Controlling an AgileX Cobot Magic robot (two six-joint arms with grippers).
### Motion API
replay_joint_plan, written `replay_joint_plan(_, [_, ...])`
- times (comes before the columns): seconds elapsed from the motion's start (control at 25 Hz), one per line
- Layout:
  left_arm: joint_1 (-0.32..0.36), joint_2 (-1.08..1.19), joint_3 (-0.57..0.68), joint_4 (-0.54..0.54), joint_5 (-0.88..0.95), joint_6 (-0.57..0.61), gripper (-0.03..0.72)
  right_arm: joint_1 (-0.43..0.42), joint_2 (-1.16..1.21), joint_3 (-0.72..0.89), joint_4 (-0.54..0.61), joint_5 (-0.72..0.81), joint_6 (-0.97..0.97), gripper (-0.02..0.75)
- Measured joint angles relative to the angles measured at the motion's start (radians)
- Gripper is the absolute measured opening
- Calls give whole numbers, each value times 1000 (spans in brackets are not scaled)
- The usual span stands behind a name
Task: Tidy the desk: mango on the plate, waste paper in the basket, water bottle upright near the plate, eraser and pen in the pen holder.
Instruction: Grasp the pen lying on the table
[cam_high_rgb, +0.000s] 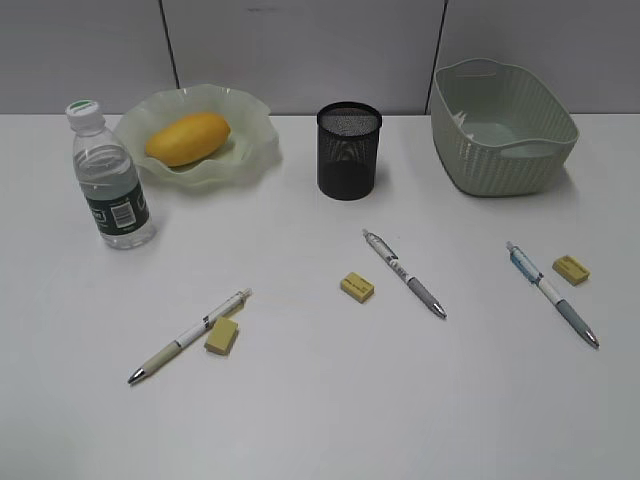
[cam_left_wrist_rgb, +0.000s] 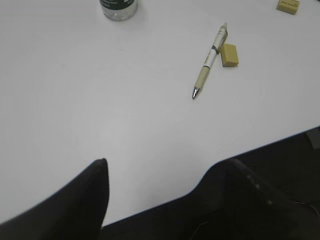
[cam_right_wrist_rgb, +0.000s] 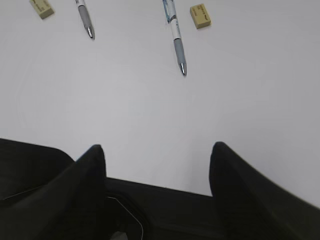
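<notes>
Exterior view: pens (cam_high_rgb: 404, 273), erasers (cam_high_rgb: 357, 288) across desk (cam_high_rgb: 320, 400).

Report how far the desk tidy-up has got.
Done: mango on the plate, water bottle upright beside it. In hand: nothing; the left gripper and right gripper are open, empty. Left: three pens and three erasers lie outside the pen holder. Waste paper visible in the basket.

You get bright, even light on the desk (cam_high_rgb: 320, 400); soft shadows fall toward five o'clock. Both wrist views are softer, with dark, blurred foregrounds at six o'clock.
</notes>
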Motion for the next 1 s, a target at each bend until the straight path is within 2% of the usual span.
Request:
replay_joint_plan(0.32, [0, 0, 0, 0, 0, 0, 538, 0, 393, -196, -19, -14, -14, 513])
replay_joint_plan(0.64, [0, 0, 0, 0, 0, 0, 538, 0, 790, -393, -22, 33, -118, 513])
replay_joint_plan(1.0, [0, 0, 0, -1, 0, 0, 538, 0, 1073, -550, -31, -11, -188, 512])
